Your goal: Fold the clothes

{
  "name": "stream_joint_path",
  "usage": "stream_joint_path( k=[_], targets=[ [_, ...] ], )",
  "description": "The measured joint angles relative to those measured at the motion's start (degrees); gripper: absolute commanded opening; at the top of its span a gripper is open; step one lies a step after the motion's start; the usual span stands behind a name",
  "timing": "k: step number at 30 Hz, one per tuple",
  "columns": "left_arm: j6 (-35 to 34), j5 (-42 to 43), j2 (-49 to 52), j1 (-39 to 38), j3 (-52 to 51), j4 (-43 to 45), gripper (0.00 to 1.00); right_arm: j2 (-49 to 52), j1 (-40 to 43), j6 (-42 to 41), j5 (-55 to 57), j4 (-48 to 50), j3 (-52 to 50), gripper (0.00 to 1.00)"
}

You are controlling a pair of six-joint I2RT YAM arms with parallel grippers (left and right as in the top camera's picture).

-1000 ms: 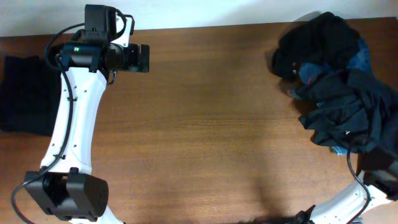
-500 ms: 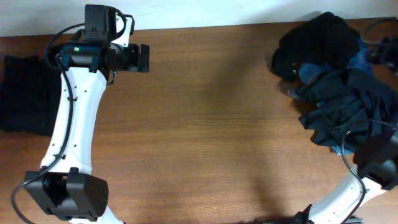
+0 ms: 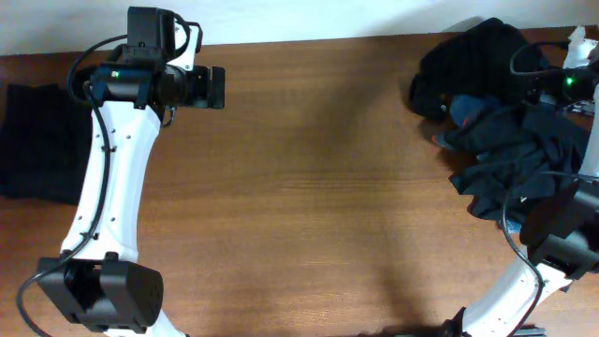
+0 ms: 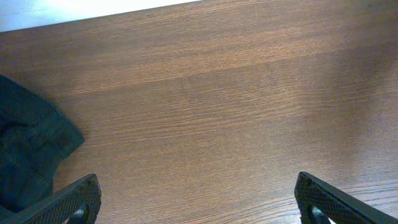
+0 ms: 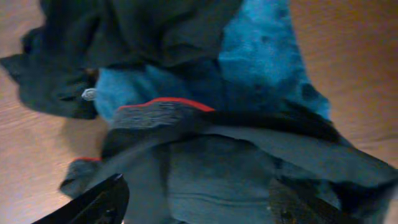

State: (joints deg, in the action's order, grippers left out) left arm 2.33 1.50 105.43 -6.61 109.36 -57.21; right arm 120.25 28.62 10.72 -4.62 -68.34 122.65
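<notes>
While the flat, folded black garment (image 3: 33, 140) at the left edge of the worktop (image 3: 318, 197) lies where it was a second ago, and the left claw (image 3: 219, 87) hangs as before near the far edge, released and spread wide over bare brown wood with nothing between its fingers, the change is all on the right. There the right arm, which a second ago was higher up and out at the right edge, has come down over the crumpled heap of mostly black clothes (image 3: 505, 150) at the far right. Its wrist view looks down on blue denim (image 5: 261, 56) and a red-edged grey banded piece (image 5: 155, 115) under dark folds. The right claw (image 5: 196, 208) is released, fingers well apart above the cloth, grasping nothing. By my reading, one garment is finished and the next pick from the heap is being lined up, with nothing lifted yet.
</notes>
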Motion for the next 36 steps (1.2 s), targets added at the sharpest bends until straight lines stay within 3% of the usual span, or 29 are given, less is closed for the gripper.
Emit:
stream_joint_path(
  k=[3, 22, 36],
  targets=[
    [-0.02, 0.00, 0.00, 0.00, 0.00, 0.00, 0.99, 0.00, 0.00, -0.52, 1.14, 0.07, 0.00, 0.69],
    [-0.02, 0.02, 0.00, 0.00, 0.00, 0.42, 0.99, 2.82, -0.66, -0.63, -2.62, -2.97, -0.02, 0.64],
    [0.00, 0.00, 0.00, 0.00, 0.00, 0.68, 0.99, 3.06, -13.66, 1.42, 5.20, -3.08, -0.02, 0.64]
  ],
)
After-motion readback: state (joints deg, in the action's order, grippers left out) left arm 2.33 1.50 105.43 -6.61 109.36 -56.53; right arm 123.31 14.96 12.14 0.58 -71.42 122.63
